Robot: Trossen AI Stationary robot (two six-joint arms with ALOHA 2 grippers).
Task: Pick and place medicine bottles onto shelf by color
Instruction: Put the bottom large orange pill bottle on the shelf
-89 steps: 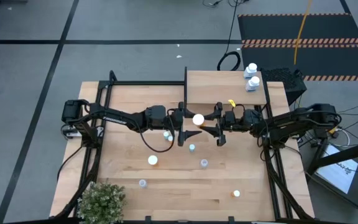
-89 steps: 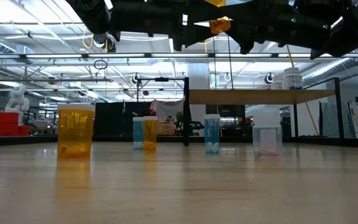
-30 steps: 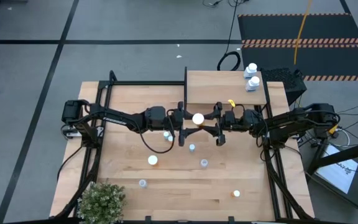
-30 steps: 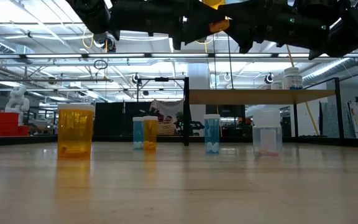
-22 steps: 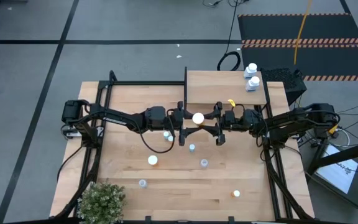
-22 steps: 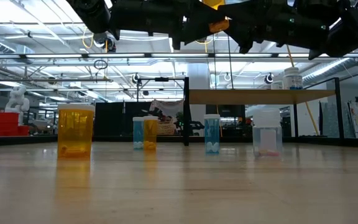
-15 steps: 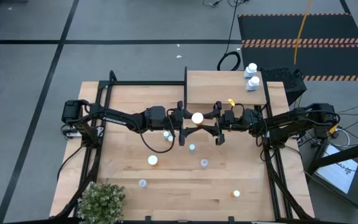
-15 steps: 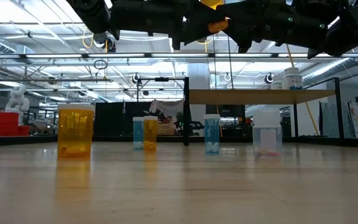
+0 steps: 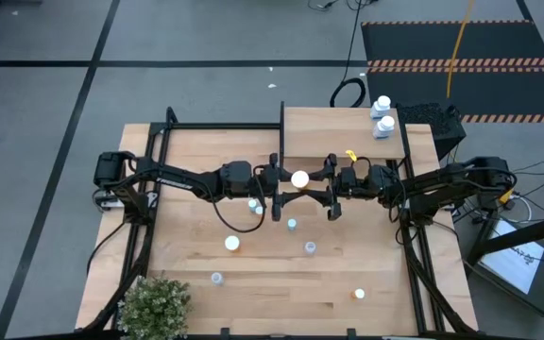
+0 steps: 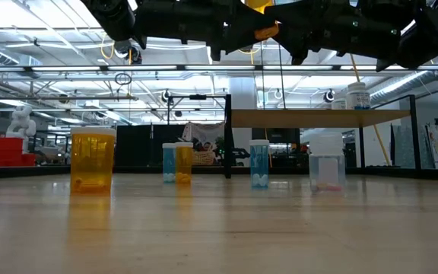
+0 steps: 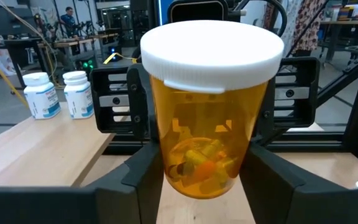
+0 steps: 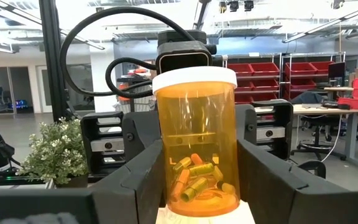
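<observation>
One orange medicine bottle [image 9: 300,178] with a white cap hangs in the air over the middle of the table, between my two grippers. My left gripper [image 9: 286,179] comes at it from the table's left and my right gripper [image 9: 321,181] from the right. Each is shut on it. In the low view the bottle [image 10: 267,32] shows high above the tabletop. Several small orange and pale blue bottles [image 9: 292,224] stand on their bases on the table. Two white-capped bottles [image 9: 382,115] stand on the shelf [image 9: 338,127]. My left gripper pinches the orange bottle's lower body [image 11: 166,168] between its two fingers [image 11: 138,177], reaching in level from the table's left. The bottle is upright with its cap up and lifted clear. My right gripper has the same bottle's lower body [image 12: 169,180] between its two fingers [image 12: 142,174], level from the table's right. Both fingers lie against the bottle's sides. The bottle stands upright in this hold too.
A potted plant [image 9: 154,304] sits at the table's near left corner. Black frame rails run along the left and right sides. Loose bottles stand below and nearer than the grippers [image 10: 93,160] [image 10: 259,164]. The shelf's near part [image 11: 42,149] is bare wood.
</observation>
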